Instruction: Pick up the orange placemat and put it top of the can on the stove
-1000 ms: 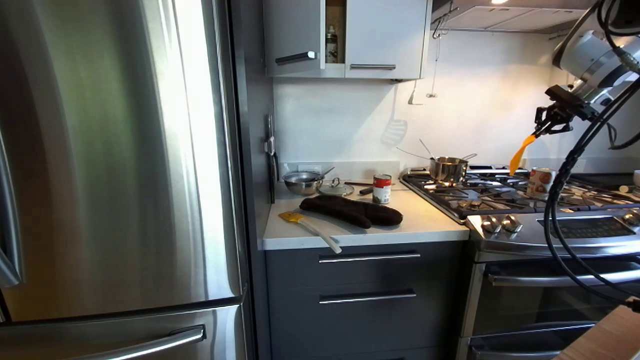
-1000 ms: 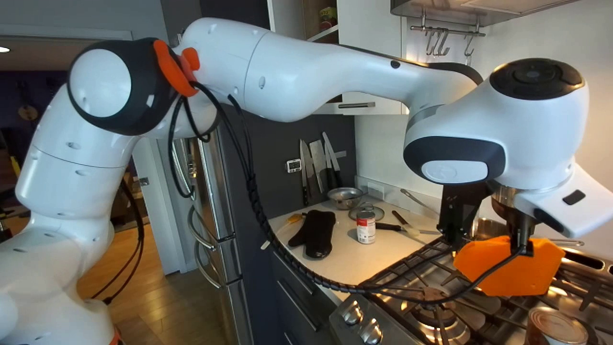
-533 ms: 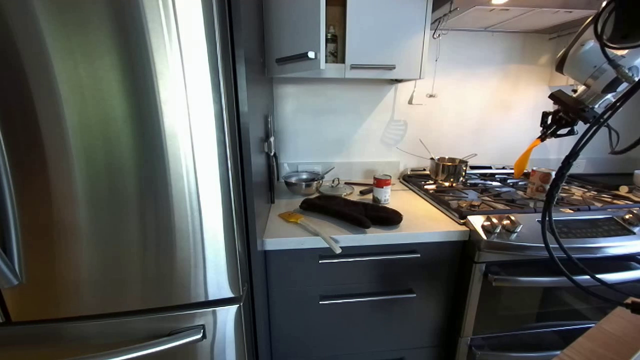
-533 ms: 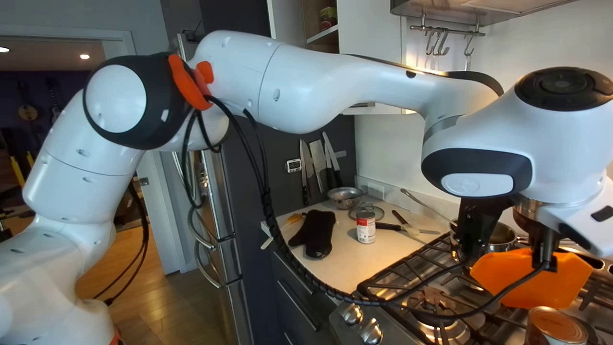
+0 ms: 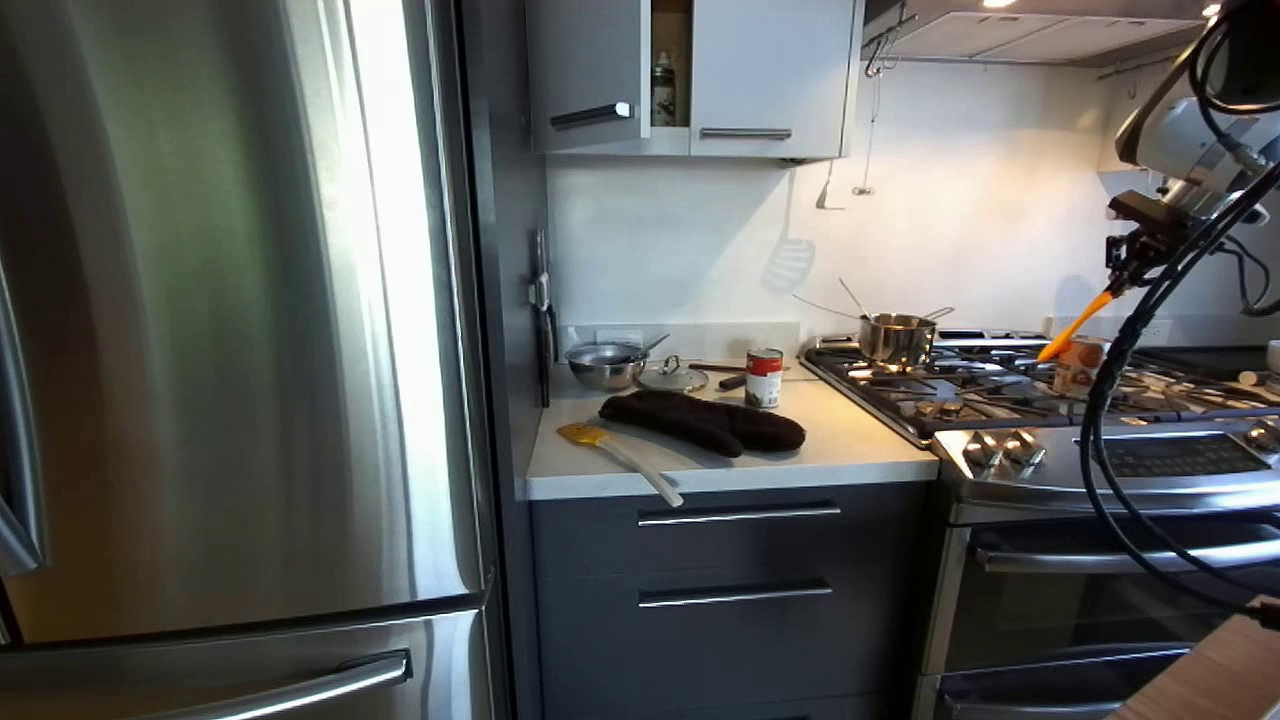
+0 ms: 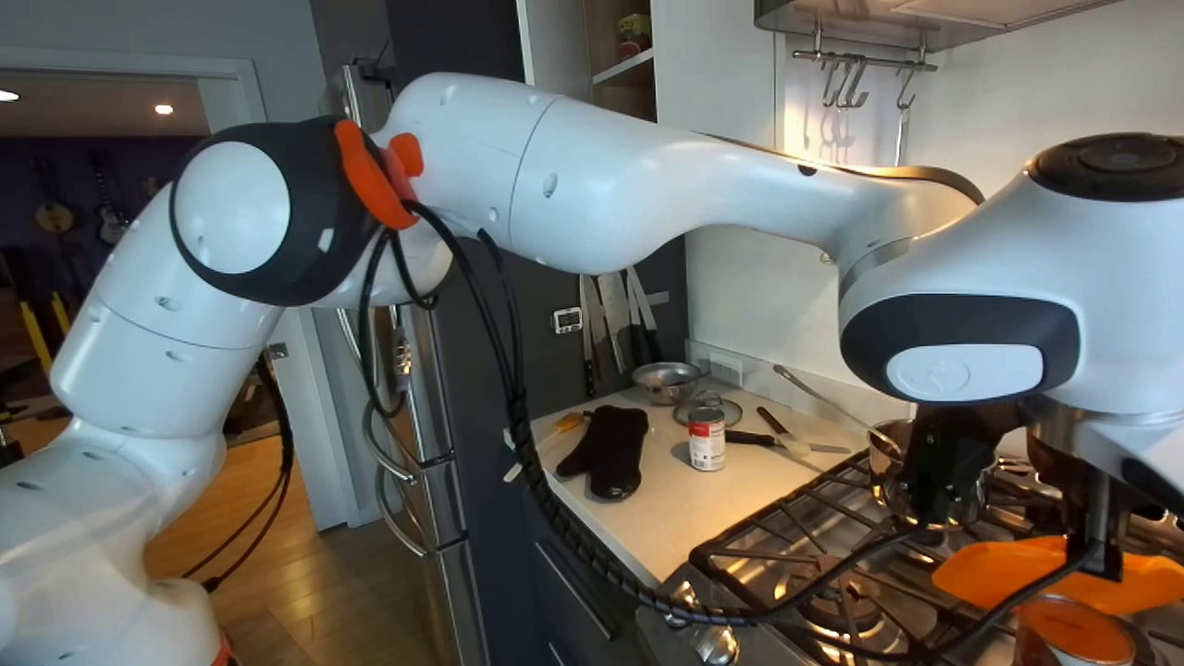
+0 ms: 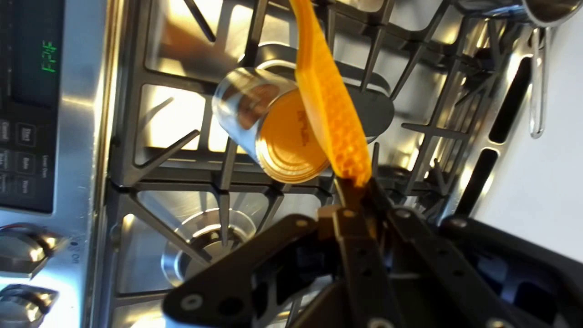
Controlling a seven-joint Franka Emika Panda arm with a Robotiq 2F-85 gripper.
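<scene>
The gripper (image 7: 357,184) pinches one edge of the orange placemat (image 7: 333,114) — thin, curved, bumpy like honeycomb — which pokes out near the top of the round metal can (image 7: 272,130) on the stove (image 7: 81,114).

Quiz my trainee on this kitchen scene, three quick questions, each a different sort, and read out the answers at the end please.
1. What is pinched in the gripper?
2. True or false: the can on the stove stands upright.
3. Which of these lies on the countertop? A: the saucepan; B: the dark oven mitt; C: the metal hooks.

Key:
1. The orange placemat.
2. True.
3. B.
</scene>
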